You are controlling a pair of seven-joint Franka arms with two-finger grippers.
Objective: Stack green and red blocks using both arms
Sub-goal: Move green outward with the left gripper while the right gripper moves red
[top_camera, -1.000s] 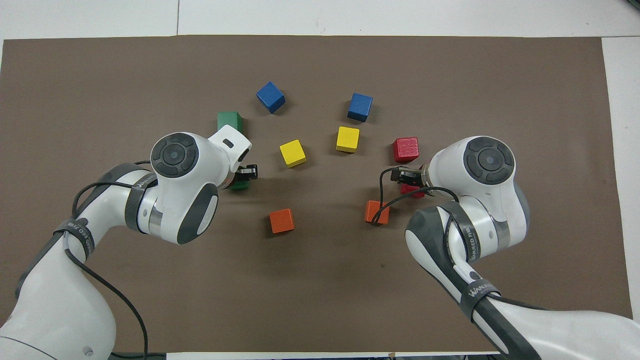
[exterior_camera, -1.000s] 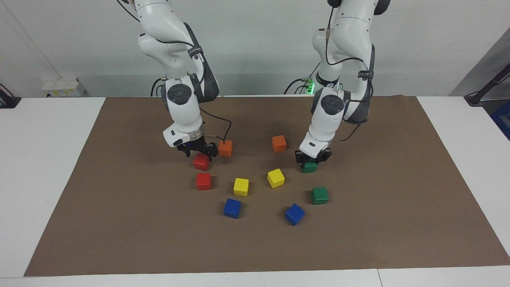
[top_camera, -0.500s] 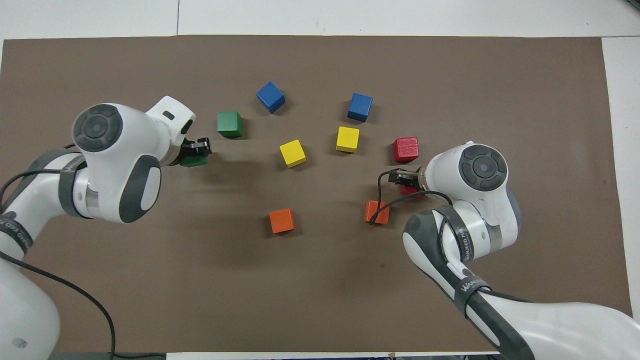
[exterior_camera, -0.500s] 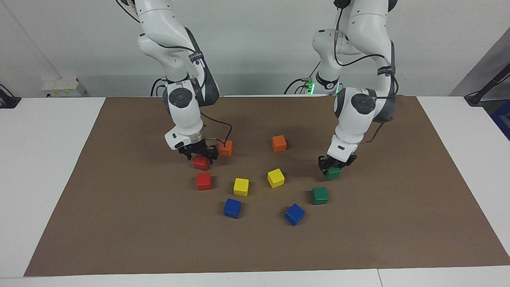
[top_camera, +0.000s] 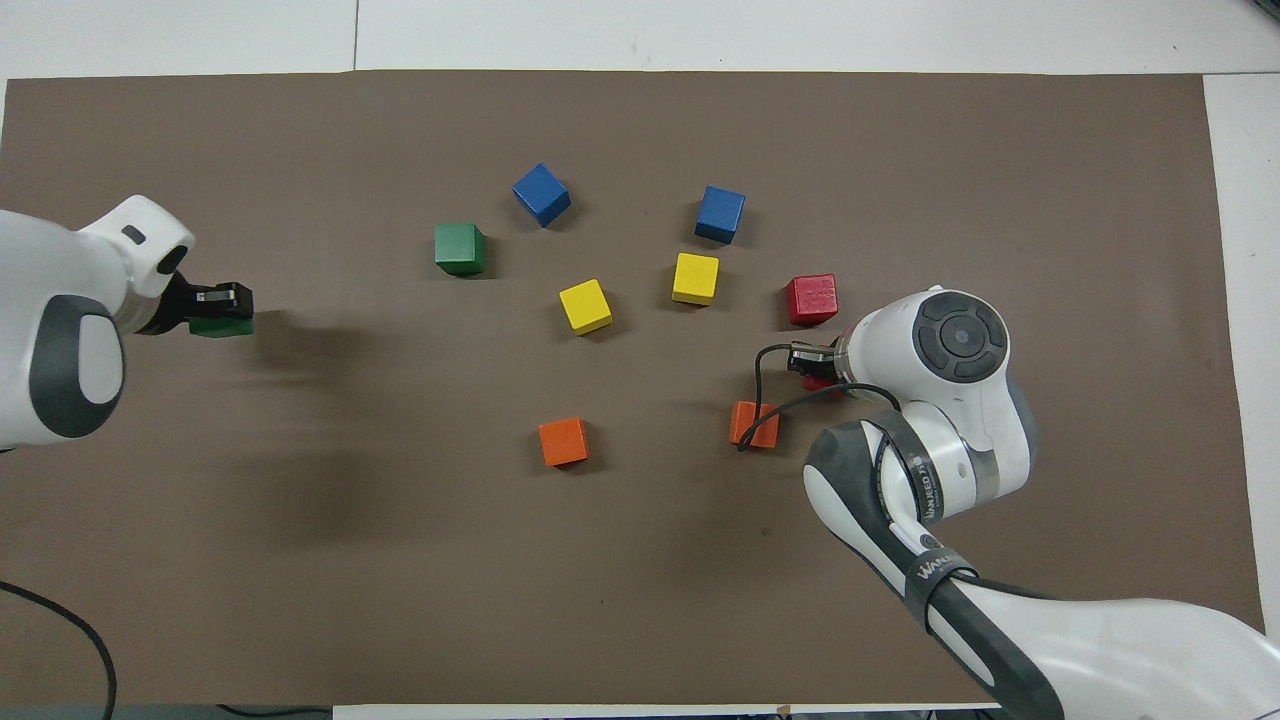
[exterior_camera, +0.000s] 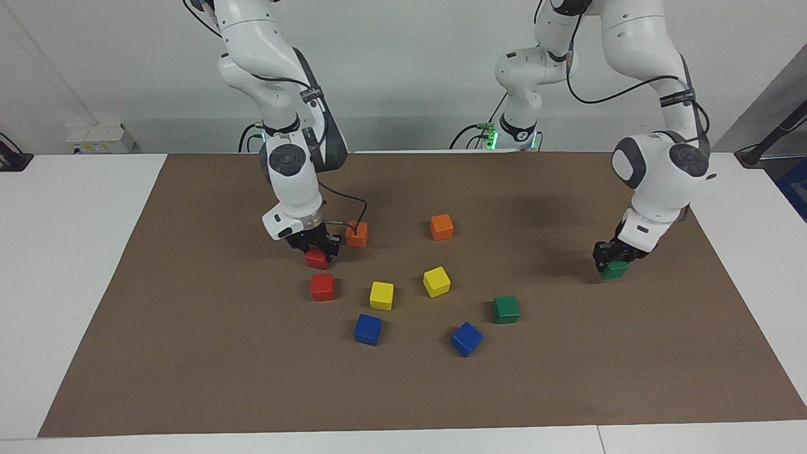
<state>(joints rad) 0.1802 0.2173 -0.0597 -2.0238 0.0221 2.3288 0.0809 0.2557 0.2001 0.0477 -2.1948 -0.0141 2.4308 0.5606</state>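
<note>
My left gripper [exterior_camera: 615, 254] [top_camera: 218, 300] is shut on a dark green block [exterior_camera: 615, 270] [top_camera: 222, 326], low over the brown mat toward the left arm's end of the table. The second green block [exterior_camera: 506, 309] [top_camera: 460, 248] rests on the mat among the other cubes. Down at the mat, my right gripper [exterior_camera: 314, 247] [top_camera: 812, 362] is closing its fingers around a red block [exterior_camera: 317, 259] [top_camera: 818, 382] that the wrist mostly hides in the overhead view. The second red block [exterior_camera: 322, 287] [top_camera: 811, 299] lies just farther from the robots than that one.
Two orange cubes [exterior_camera: 356, 234] [exterior_camera: 441, 227], two yellow cubes [exterior_camera: 381, 295] [exterior_camera: 436, 281] and two blue cubes [exterior_camera: 367, 329] [exterior_camera: 466, 338] are spread over the middle of the mat [exterior_camera: 189, 353]. One orange cube sits right beside the right gripper, with its cable over it.
The left arm has swung the green block from the middle of the mat out toward its own end. The right gripper sank slightly and is closing on the red block.
</note>
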